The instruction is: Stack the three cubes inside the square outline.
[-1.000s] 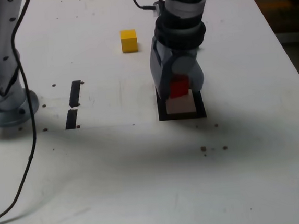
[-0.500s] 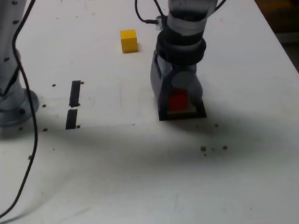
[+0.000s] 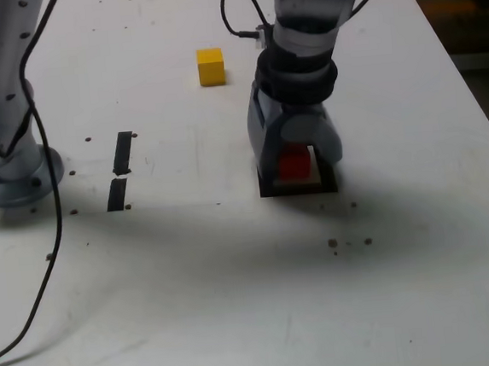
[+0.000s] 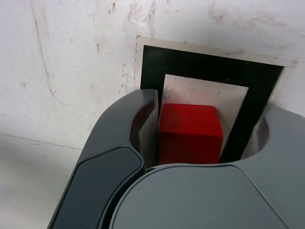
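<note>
Gripper (image 3: 296, 163) about as low as 1 second ago, jaws now parted around red cube (image 4: 189, 133) inside square outline (image 4: 205, 66).

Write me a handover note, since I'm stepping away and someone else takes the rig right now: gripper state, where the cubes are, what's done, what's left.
Gripper: down over the square outline, open, with gaps showing between its fingers and the red cube in the wrist view.
Red cube: sitting in the outline's white centre.
Yellow cube: loose on the table, beyond the outline toward the exterior view's left.
Green cube: not visible in either view.
Done: first cube placed in the outline.
Left: lift the gripper clear, stack yellow on red, then find green and add it on top.
</note>
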Controlling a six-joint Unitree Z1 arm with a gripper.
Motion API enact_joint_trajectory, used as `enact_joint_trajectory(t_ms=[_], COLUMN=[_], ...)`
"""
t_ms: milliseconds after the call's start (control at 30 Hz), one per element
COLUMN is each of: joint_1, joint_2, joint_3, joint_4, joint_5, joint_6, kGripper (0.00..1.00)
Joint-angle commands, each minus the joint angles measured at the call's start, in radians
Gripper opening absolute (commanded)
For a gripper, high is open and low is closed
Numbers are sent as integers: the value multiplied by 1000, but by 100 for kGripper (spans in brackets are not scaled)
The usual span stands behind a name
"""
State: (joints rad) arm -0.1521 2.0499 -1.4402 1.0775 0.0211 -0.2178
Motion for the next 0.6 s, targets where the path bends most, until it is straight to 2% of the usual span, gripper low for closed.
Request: enact_joint_trajectory(t_ms=[0, 167, 333, 433, 567], joint_1=[1, 34, 171, 299, 461], joint_2=[-41, -148, -274, -318, -324], joint_3=[-12, -24, -11, 10, 23], joint_4=[17, 133, 271, 307, 293], joint_5=[12, 57, 133, 158, 156], joint_6=[1, 2, 15, 62, 221], kGripper=[100, 100, 100, 100, 100])
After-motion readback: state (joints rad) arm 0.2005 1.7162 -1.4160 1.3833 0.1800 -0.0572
